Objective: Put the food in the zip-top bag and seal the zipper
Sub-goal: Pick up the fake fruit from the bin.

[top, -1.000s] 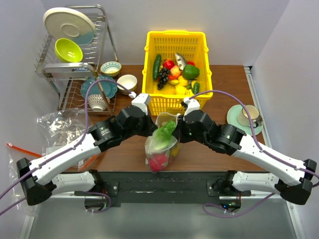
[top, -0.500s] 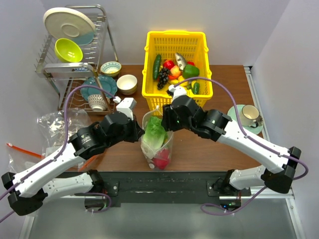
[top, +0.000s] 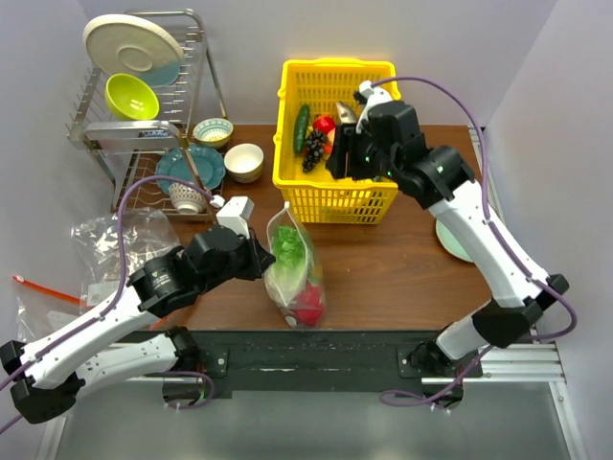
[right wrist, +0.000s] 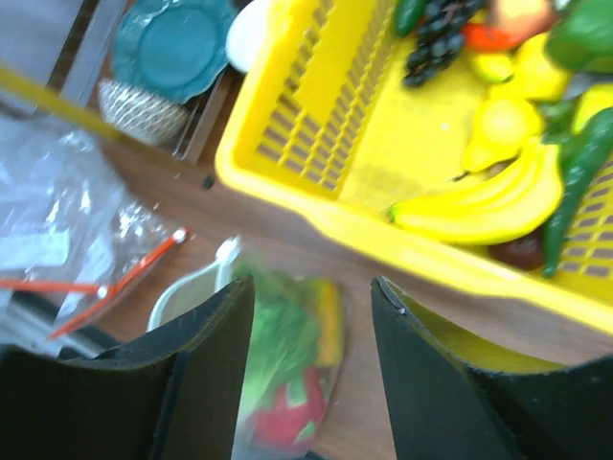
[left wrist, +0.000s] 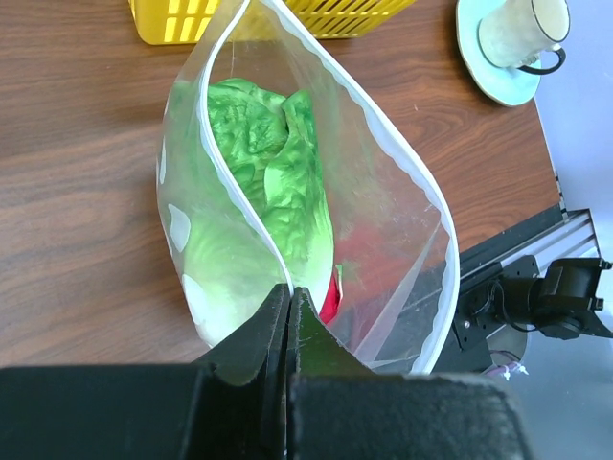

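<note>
- The zip-top bag (top: 292,278) sits on the table (top: 402,259), in front of the yellow basket (top: 337,65) and close to the near edge.
- The left gripper (left wrist: 289,305) has its fingers pressed together, pinching the bag's rim on the side nearest it.
- The zipper (left wrist: 383,134) is unsealed, and the mouth gapes in a wide loop.
- Inside the bag, green lettuce (left wrist: 268,163) lies toward the mouth and a red piece (left wrist: 359,264) lies deeper in.
- The right wrist view is blurred; a yellowish streak beside the lettuce may be another piece.
- The right gripper (right wrist: 311,316) hangs over the basket's front wall with its fingers spread and nothing between them.
- Bananas (right wrist: 488,206) and other toy food lie in the basket.
</note>
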